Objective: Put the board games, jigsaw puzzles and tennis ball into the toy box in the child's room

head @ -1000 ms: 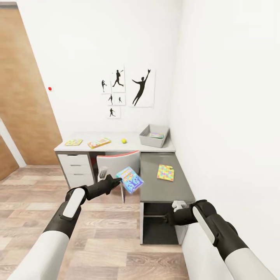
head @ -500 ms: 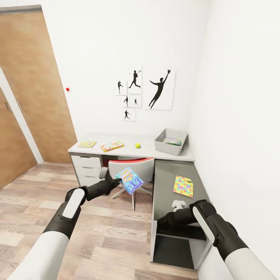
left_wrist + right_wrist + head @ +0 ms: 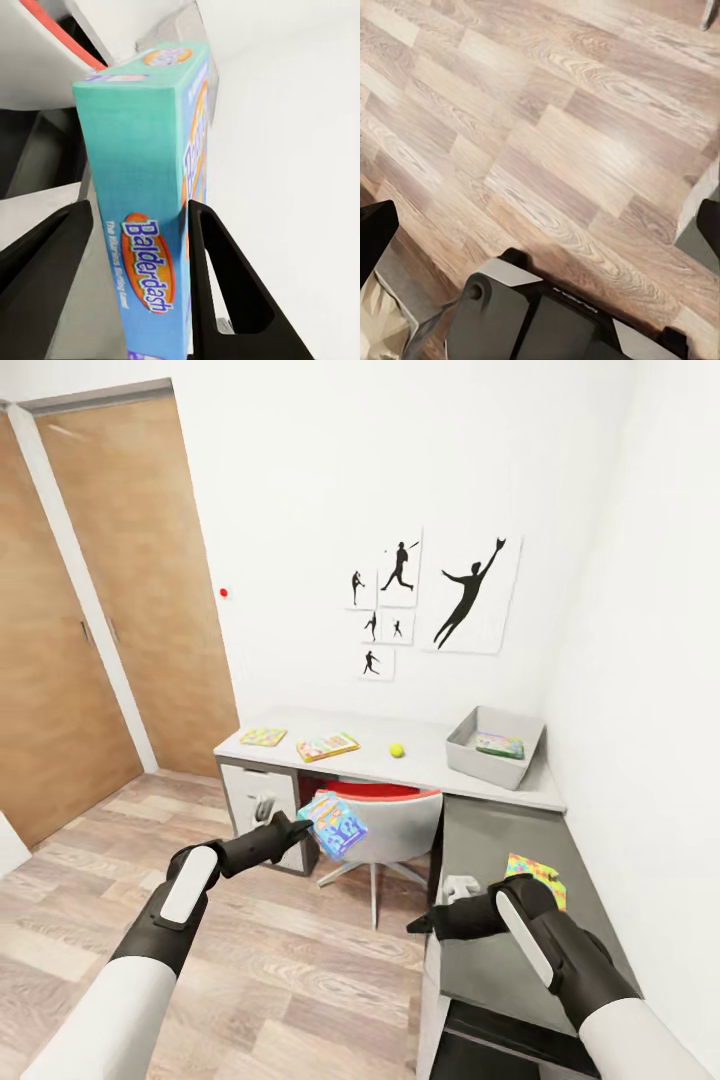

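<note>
The left end effector (image 3: 305, 827) sits just left of centre in the head view, its two black fingers (image 3: 225, 277) pressed against the broad faces of a blue board game box (image 3: 334, 824) whose teal spine reads "Balderdash" (image 3: 146, 262) in the left wrist view. The box is carried on edge and tilted, its long axis running from upper left to lower right of the frame. The grey toy box (image 3: 494, 745) stands at the right end of the light-grey table (image 3: 330, 765), up and to the right of the carried game, with a red-backed chair (image 3: 385, 822) between them. The tray's long side runs slantwise along the wall corner, and a green-edged game (image 3: 499, 744) already lies in it. On the table's left part lie a jigsaw puzzle (image 3: 264, 736), a SKIP-BO game (image 3: 327, 745) and the tennis ball (image 3: 397, 750); a second jigsaw puzzle (image 3: 540, 875) lies on the lower dark wing at right. The right end effector (image 3: 430, 920) hangs empty near that wing, and I cannot tell whether it is spread or closed; its wrist camera looks down on the wood floor (image 3: 547, 150). The left arm carries the load, so the reach runs forward and rightward over the chair.
</note>
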Robot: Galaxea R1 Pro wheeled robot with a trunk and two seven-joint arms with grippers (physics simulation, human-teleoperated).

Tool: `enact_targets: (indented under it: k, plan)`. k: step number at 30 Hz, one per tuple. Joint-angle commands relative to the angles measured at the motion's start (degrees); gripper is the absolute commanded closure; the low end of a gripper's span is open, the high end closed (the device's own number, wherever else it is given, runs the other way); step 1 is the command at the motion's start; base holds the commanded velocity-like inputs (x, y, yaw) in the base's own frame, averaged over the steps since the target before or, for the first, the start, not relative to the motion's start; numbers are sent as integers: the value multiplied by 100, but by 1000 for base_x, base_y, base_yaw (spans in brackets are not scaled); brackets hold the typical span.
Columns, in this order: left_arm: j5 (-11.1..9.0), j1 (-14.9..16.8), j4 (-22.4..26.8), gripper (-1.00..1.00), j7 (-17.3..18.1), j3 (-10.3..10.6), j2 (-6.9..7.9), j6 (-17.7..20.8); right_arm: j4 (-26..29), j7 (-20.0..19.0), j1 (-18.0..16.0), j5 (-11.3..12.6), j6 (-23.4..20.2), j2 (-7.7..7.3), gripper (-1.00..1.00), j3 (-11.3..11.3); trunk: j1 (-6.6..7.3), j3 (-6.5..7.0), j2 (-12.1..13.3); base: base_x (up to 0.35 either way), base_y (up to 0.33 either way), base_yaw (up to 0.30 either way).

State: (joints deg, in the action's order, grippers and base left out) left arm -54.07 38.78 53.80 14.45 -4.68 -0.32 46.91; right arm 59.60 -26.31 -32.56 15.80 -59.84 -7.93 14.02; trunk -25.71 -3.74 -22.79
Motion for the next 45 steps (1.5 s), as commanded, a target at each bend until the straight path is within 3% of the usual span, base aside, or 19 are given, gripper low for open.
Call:
enact_targets:
  k: [1,13,45]
  plan:
    - [-25,7,-1,100,24,-15,-4,38,6,-24,-5,-15,-16,-6,-100,9,-7,-11,-13,334,0,268]
    - [-32,0,6,100,28,-15,-4,17,8,-24,-5,-15,-16,-7,-100,5,-7,17,-13,227,0,269]
    - [-31,-2,7,100,22,-13,-4,18,17,-24,-13,-14,-16,10,-100,4,-7,92,-13,9,0,270]
